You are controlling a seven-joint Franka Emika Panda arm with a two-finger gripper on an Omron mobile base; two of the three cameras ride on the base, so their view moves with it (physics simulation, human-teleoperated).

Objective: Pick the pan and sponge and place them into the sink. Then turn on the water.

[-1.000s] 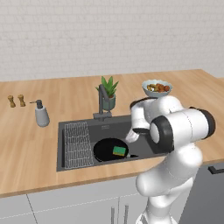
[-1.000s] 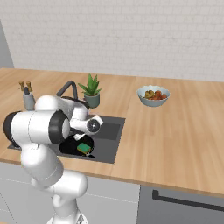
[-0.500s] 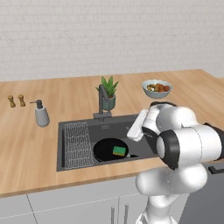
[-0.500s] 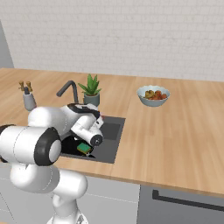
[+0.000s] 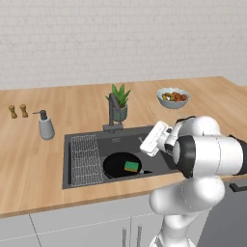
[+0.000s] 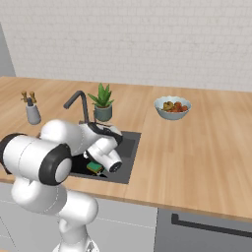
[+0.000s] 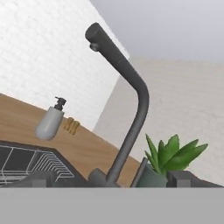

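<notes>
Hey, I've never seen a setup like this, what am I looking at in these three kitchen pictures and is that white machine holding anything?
It is a white robot arm on a rolling base in a computer-drawn kitchen. Two pictures come from cameras on the base, behind the arm to its left and right. The third comes from a camera on the hand, looking along its pincer at the tall dark faucet.

The pan lies in the sink with the sponge on it, beside a wire rack. On the wooden counter stand a soap dispenser, a potted plant, a bowl of fruit and two small shakers.

The pincer is open and holds nothing.
</notes>
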